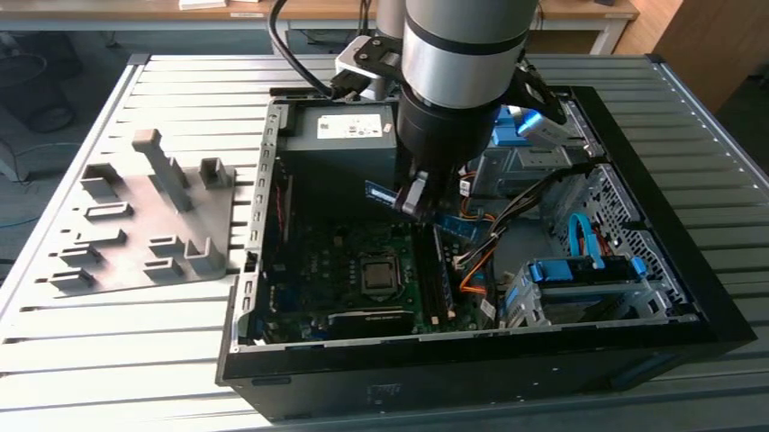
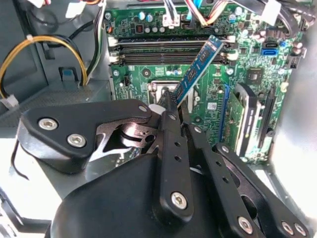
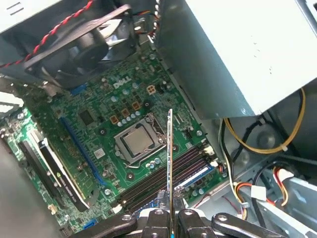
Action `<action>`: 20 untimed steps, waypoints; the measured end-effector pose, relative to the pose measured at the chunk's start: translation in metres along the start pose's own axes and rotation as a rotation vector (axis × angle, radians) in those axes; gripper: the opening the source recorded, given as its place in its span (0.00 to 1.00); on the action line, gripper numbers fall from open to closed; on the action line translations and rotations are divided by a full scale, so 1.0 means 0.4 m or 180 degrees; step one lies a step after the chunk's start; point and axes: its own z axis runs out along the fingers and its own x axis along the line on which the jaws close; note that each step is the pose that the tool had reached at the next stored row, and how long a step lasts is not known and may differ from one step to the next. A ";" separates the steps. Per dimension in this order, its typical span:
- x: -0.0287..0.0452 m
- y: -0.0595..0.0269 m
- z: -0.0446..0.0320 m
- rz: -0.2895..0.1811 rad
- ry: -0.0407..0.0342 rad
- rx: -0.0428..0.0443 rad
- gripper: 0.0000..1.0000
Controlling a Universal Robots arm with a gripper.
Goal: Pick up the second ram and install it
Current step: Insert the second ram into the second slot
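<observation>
My gripper hangs inside the open computer case, shut on the second ram, a narrow dark stick with a bluish face. In the second wrist view the second ram sticks out tilted from the gripper, above the motherboard and near the long black memory slots. In the first wrist view the second ram is seen edge-on as a thin line rising from the gripper, over the memory slots beside the processor socket.
A grey plastic fixture with upright posts lies on the slatted table at the exterior view's left. The power-supply box stands close beside the arm. Loose cables and a drive cage fill the case's right side. A case fan borders the board.
</observation>
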 end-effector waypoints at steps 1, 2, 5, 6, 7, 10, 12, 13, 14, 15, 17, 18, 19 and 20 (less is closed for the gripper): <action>0.000 0.000 0.000 0.0041 -0.0001 0.0003 0.14; 0.000 0.000 0.000 0.0079 -0.0002 0.0006 0.14; 0.000 0.000 0.001 0.0185 -0.0005 0.0014 0.14; 0.000 0.000 0.001 0.0220 -0.0006 0.0017 0.14; 0.000 0.000 0.001 0.0258 -0.0007 0.0019 0.14; 0.000 0.000 0.001 0.0359 -0.0011 0.0027 0.14; 0.000 0.000 0.001 0.0422 -0.0013 0.0032 0.14; 0.000 0.000 0.001 0.0456 -0.0014 0.0034 0.14; 0.000 0.000 0.002 0.0488 -0.0014 0.0036 0.14; 0.000 0.000 0.002 0.0519 -0.0015 0.0039 0.14; 0.000 0.000 0.002 0.0583 -0.0017 0.0044 0.14; 0.000 0.000 0.002 0.0614 -0.0018 0.0046 0.14; 0.000 0.000 0.002 0.0648 -0.0019 0.0049 0.14; 0.000 0.000 0.002 0.0680 -0.0020 0.0051 0.14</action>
